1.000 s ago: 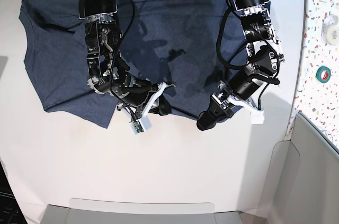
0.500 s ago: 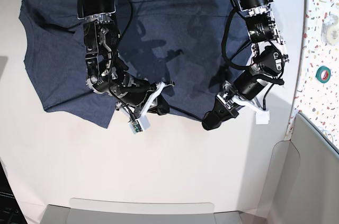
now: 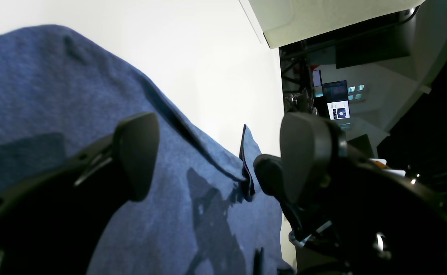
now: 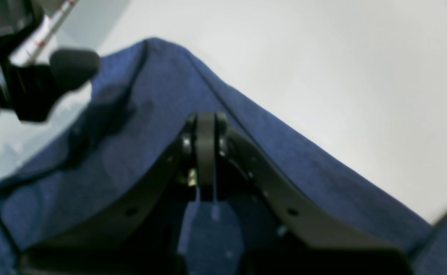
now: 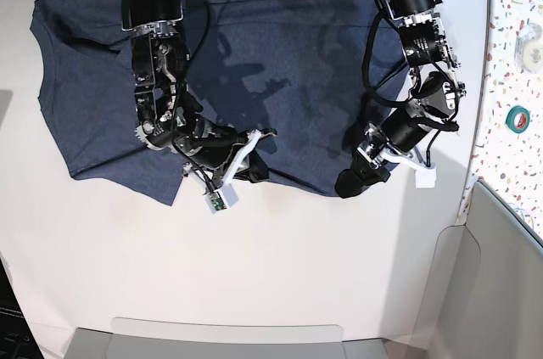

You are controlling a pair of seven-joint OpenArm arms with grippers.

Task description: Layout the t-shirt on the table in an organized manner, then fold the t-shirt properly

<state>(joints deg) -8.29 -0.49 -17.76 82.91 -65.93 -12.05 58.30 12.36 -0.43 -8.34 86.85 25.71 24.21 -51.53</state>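
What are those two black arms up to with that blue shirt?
They are working along the near hem of the t-shirt, which lies spread on the white table. The right pincer is shut above the hem, holding nothing. The left pincer stands wide open over the shirt's corner and holds nothing. No fold has been made yet; the shirt lies mostly flat, with a few wrinkles.

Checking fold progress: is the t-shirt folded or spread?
Spread: the t-shirt lies open in one layer across the table, no fold made, near hem slightly bunched.

t-shirt (image 5: 280,79) top edge partly hidden by arms in base view, lettering hidden, right wrist view blurred
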